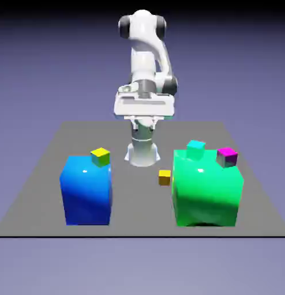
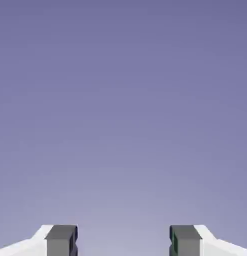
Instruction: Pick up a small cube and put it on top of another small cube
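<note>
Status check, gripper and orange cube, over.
Gripper open, nothing held. Orange cube on the table, left of the green block in the exterior view. Cyan cube near the magenta-topped one.

The arm [image 1: 143, 55] is glossy white with rounded segments, dark round caps at its joints and a grey wrist band. The claw [image 2: 123, 241] has white fingers with blocky grey tips.

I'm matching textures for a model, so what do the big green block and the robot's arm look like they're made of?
Green block: probably glossy plastic, judging by the small bright highlight.

Arm: seemingly smooth painted metal or plastic, white with pale shading and dark joint caps.
</note>
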